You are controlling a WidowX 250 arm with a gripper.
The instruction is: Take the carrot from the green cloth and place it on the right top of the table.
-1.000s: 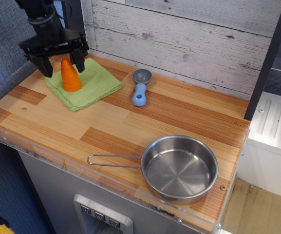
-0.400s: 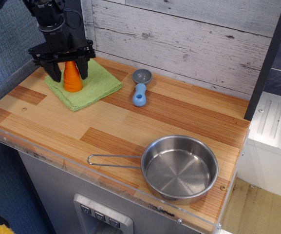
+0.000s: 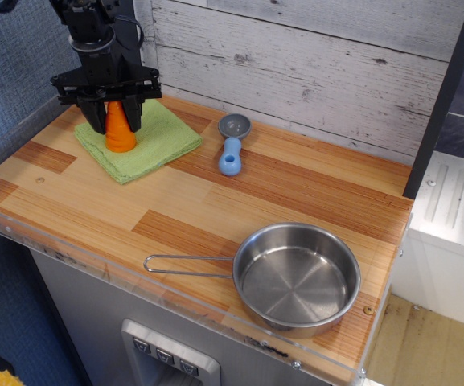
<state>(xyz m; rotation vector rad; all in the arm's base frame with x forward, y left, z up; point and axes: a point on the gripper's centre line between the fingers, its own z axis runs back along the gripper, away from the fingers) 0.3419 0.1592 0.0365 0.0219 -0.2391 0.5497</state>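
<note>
Standing upright on the green cloth (image 3: 139, 141), the carrot (image 3: 119, 129) has its wide base down on the terry and its tip hidden up between our fingers, so only the lower body shows. We have the gripper (image 3: 117, 119) straddling it from above, one dark finger on each side of the cone; the fingers look pressed against the orange flanks, yet the base sits on the cloth — nothing is lifted. Whether the clamp is truly firm we cannot tell from this one view. We judge that coming straight down suits a cone standing on end, since the sides offer the only place to pinch.

Just right of the cloth lies a blue-handled scoop (image 3: 232, 145), handle toward us, and near the front edge sits a steel pan (image 3: 297, 277) with its long handle pointing left. The table (image 3: 320, 181) is bare toward its far right corner — that is where the carrot belongs, well apart from where it stands.
</note>
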